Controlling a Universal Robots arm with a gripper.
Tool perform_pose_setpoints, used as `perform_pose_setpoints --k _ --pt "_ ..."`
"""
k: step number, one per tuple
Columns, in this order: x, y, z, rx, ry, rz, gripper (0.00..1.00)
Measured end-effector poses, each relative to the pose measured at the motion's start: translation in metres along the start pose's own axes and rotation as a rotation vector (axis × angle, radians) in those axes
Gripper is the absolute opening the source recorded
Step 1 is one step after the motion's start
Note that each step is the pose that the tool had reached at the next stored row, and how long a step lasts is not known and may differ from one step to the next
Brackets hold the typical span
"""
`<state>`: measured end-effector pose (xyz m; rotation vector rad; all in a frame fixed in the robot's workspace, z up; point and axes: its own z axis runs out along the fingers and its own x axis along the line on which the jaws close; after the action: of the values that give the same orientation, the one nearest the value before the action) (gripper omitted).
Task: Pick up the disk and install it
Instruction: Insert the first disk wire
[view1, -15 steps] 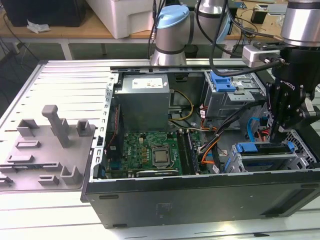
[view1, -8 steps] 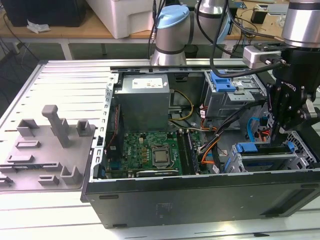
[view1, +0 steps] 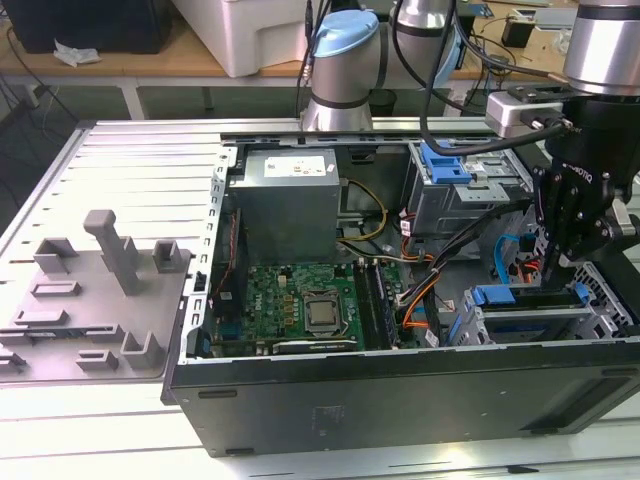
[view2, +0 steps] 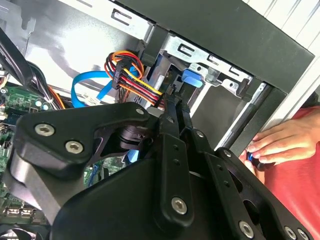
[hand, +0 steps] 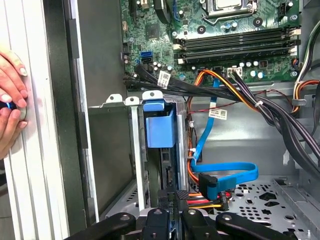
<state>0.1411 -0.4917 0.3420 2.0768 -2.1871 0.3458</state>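
Note:
The disk (view1: 525, 311) sits in the metal drive cage (view1: 470, 328) at the front corner of the open computer case, on the exterior view's right. Its blue rail runs along the top. In the first wrist view the disk (hand: 160, 131) stands on edge in the cage slot, blue end toward me. My gripper (view1: 553, 272) hangs just above it with the two fingers close together and most likely something thin between them. The fingertips (hand: 169, 196) are at the disk's near end; whether they touch it I cannot tell. The second wrist view looks past the gripper (view2: 172, 97) to the blue tab (view2: 192, 78).
A blue data cable (hand: 225, 175) and a bundle of coloured power wires (view2: 135, 75) lie beside the cage. A person's hand (view2: 275, 145) is at the table's edge, beyond the case. A grey power-supply box (view1: 288, 205), a motherboard (view1: 305, 300) and a second cage with a blue bracket (view1: 445, 165) are inside.

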Motion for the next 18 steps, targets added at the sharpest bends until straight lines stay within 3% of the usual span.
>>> perform_pose_setpoints --k 5,8,9,11,12,15,18 --pt "0.0019 -0.0001 0.0006 0.002 -0.0036 -0.009 0.17" --pt "0.003 -0.0001 0.0007 0.0015 -0.0183 -0.008 0.17" --pt "0.0035 -0.0002 0.0005 0.0013 -0.0277 -0.008 0.17" --pt "0.0038 -0.0002 0.0002 0.0012 -0.0371 -0.008 0.17" --pt "0.0044 -0.0003 -0.0003 0.0012 -0.047 -0.009 0.17" --pt "0.0063 -0.0005 -0.0015 0.0018 -0.0568 -0.011 0.17" --pt "0.0091 -0.0006 -0.0009 0.0024 -0.0615 -0.012 0.17"
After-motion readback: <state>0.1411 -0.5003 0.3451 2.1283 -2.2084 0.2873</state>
